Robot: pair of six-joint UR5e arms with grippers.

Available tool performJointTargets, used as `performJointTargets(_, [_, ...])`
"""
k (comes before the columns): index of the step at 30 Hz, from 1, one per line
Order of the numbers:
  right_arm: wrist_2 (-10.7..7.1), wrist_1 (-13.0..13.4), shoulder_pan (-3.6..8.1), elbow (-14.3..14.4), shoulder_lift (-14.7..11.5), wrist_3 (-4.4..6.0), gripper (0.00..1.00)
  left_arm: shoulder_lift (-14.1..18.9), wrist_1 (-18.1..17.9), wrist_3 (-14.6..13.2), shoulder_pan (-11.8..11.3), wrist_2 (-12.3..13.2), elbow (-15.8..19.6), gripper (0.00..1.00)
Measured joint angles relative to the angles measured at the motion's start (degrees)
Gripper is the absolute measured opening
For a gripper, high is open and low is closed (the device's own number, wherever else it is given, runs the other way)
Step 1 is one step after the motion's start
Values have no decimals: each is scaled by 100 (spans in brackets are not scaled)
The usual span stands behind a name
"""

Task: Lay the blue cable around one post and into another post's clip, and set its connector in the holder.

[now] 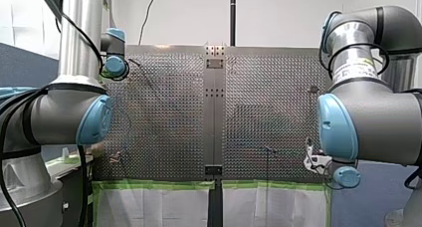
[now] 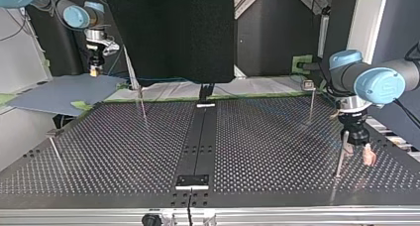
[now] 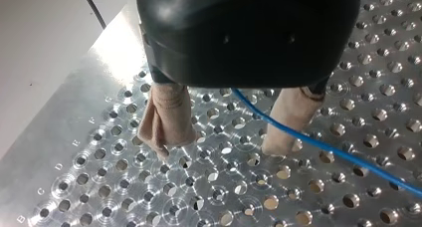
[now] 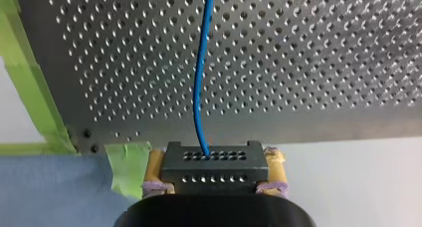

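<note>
Perforated metal forms the table (image 1: pixel 164 112). In the front view both arms sit low at its 9 and 3 o'clock sides, and neither tool can be read there.

Top view: my left tool (image 2: pixel 356 150) stands over the table's 4 o'clock area. A thin post (image 2: pixel 340 159) is just beside it, at its 7 o'clock. My right tool (image 2: pixel 93 70) hangs off the table, beyond the 10 o'clock corner.

Left wrist view: the beige pads (image 3: pixel 166 117) are spread wide, close above the table. The blue cable (image 3: pixel 323 148) runs loose between them and away past one pad. Nothing is clamped.

Right wrist view: the yellow pads (image 4: pixel 156 167) are closed on the black connector (image 4: pixel 214 167). The cable leaves it straight ahead of the tool, over the table.

Judgement: routing is the step in hand. No post wrap, clip seating or holder placement shows as done. The next move calls for the left tool to close on the cable and lead it around the nearby post, with the right tool giving slack.
</note>
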State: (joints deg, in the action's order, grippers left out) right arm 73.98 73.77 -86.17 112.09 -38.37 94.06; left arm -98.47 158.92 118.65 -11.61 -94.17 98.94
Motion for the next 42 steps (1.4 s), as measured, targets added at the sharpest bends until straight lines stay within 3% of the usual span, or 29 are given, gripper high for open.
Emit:
performJointTargets(3, [-155, -100, -58, -128, 125, -90, 0, 0, 0, 0, 0, 0, 0, 100])
performJointTargets(9, [-478, -402, -219, -382, 243, -381, 0, 0, 0, 0, 3, 0, -1, 100])
performJointTargets(17, [-907, -820, -366, -563, 253, -542, 0, 0, 0, 0, 11, 0, 0, 100])
performJointTargets(29, [-1611, -1075, -312, -760, 254, -595, 0, 0, 0, 0, 15, 0, 0, 100])
performJointTargets(42, [-1592, -1017, -128, -772, 254, -501, 0, 0, 0, 0, 28, 0, -1, 100])
